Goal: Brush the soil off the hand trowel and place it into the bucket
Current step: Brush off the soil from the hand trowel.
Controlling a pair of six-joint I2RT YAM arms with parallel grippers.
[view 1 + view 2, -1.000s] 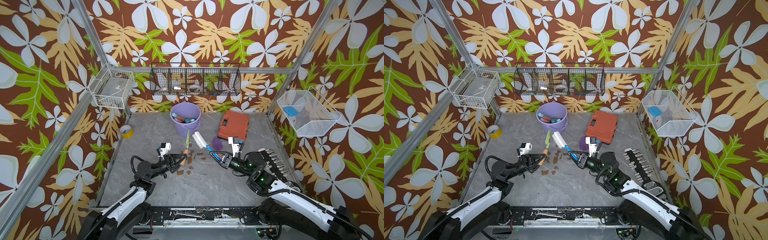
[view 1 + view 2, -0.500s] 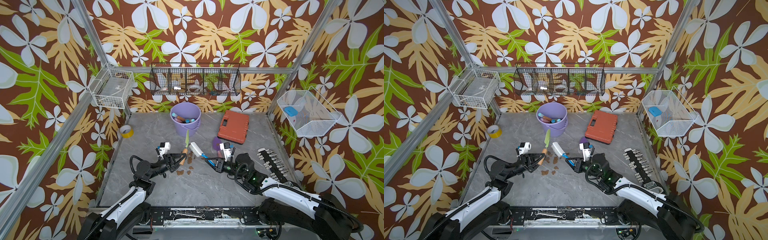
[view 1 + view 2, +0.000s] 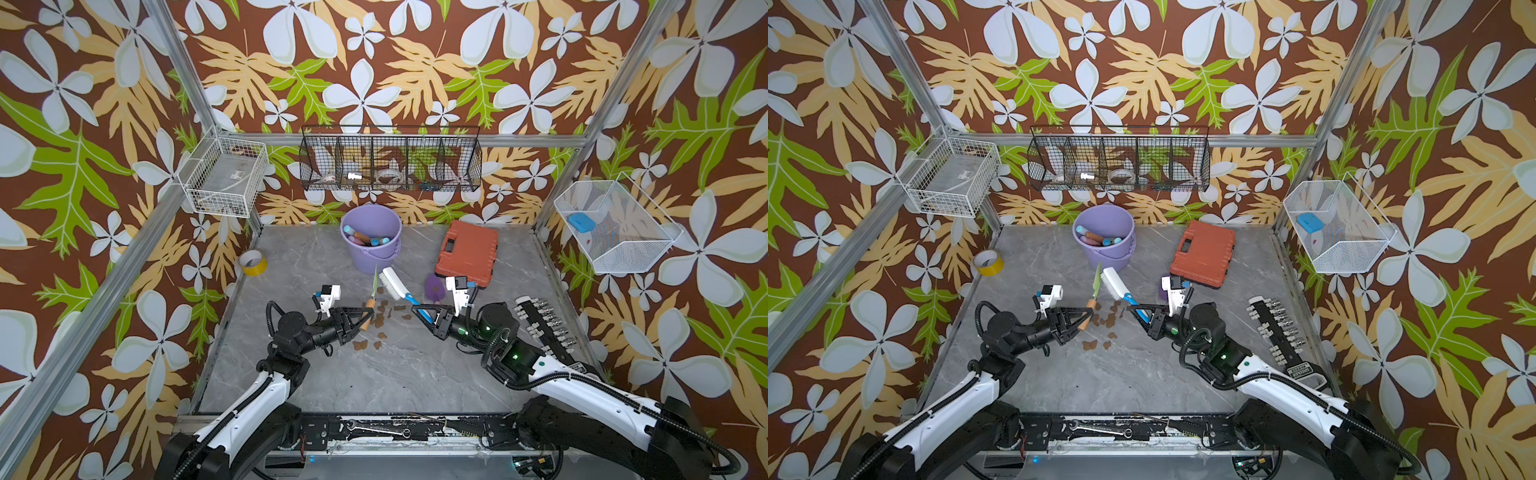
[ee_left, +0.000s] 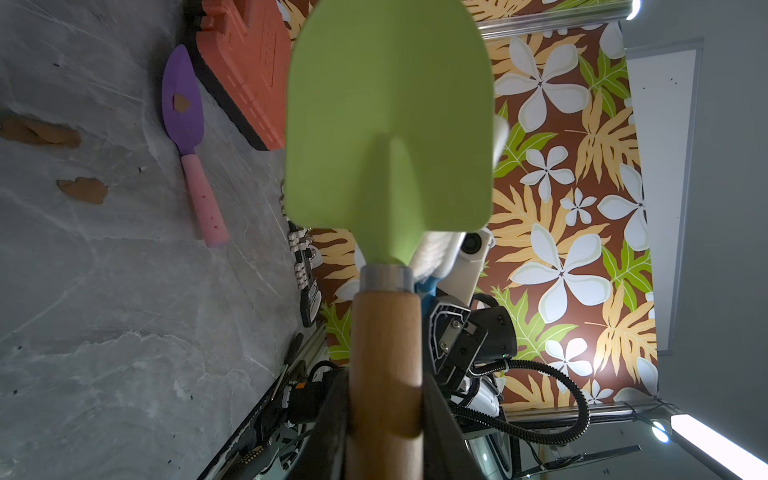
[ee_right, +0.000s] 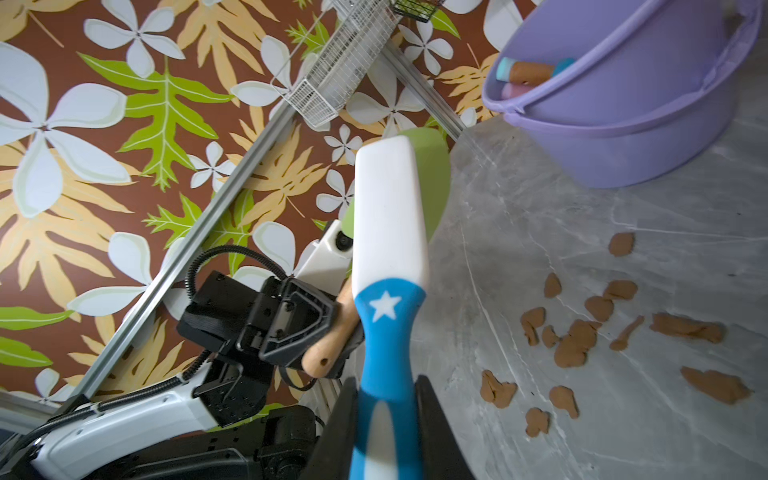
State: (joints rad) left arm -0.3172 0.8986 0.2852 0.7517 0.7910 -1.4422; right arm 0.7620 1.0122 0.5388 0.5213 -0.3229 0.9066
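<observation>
Holding the hand trowel [image 4: 388,104] by its wooden handle, the left gripper [image 3: 365,319] has its fingers closed tight on the handle's middle, with the green blade pointing away from the arm toward the bucket [image 3: 368,257]. In both top views the blade is seen edge-on, raised above the table [image 3: 395,374]. The right gripper [image 5: 388,415] has its fingers clamped on the blue handle of the brush [image 5: 390,208], whose white head lies just beside the blade on the side away from the left wrist camera. Bristles show past the blade's edge in the left wrist view; contact between bristles and blade cannot be confirmed. The blade face shown in that view is uniform green. The soil [image 5: 575,347] lies as scattered flat brown blobs on the table between the two grippers, near the trowel. The bucket stands upright at the rear of the table, beyond the blade tip, with several coloured handles inside. A purple trowel [image 4: 183,129] lies flat beside an orange case [image 3: 467,253], with one brown blob on its blade.
</observation>
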